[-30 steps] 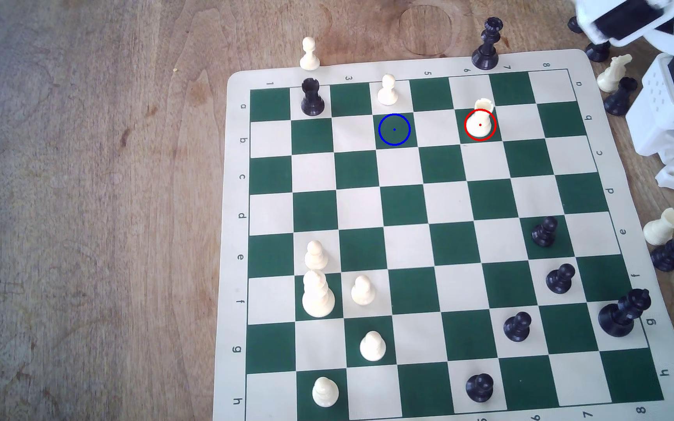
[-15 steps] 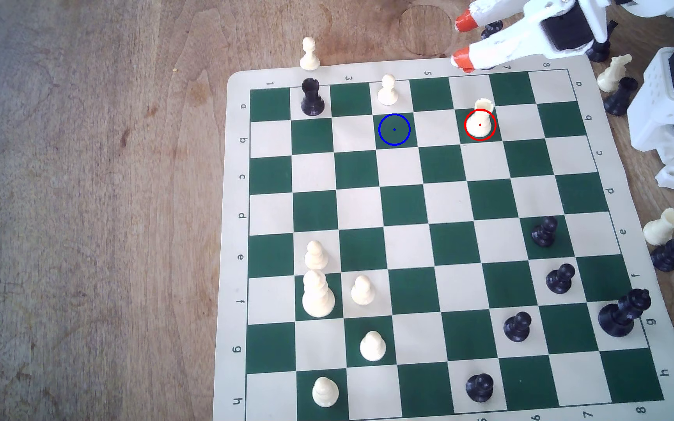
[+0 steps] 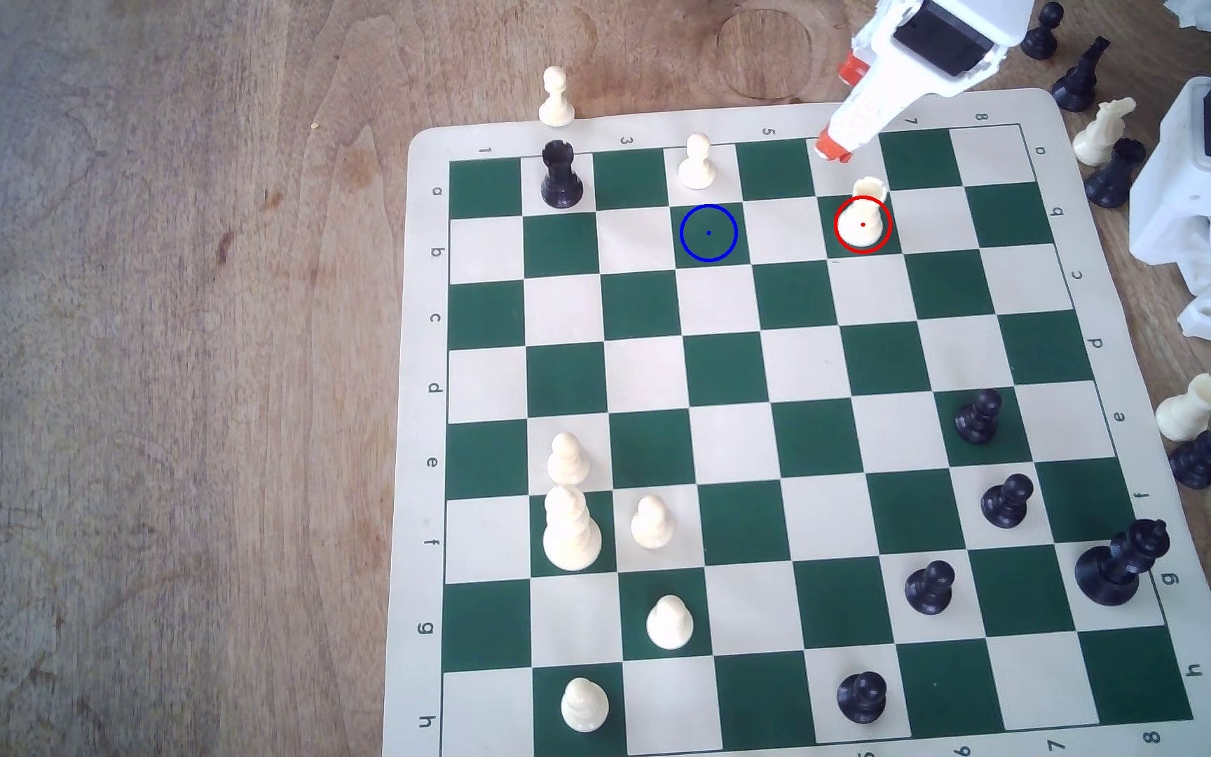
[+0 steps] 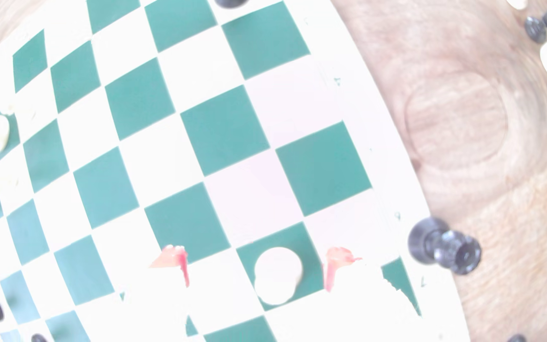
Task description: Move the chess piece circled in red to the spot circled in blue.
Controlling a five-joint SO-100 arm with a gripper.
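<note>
My gripper [image 3: 843,109] hangs spread wide above the board's [image 3: 428,407] far edge, its orange-tipped fingers [image 4: 333,263] still above the white rook [image 3: 863,218] without touching it. The rook stands upright on its red-ringed green square, second row from that edge. It looks light, rigid and smooth plastic, so I judge the narrow waist below the notched top the safest hold. The blue-ringed square [image 3: 709,233] lies two squares along the same row.

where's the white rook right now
In the exterior view, the white rook stands red-ringed on a green square, upper right of the board, just below the gripper.
</note>
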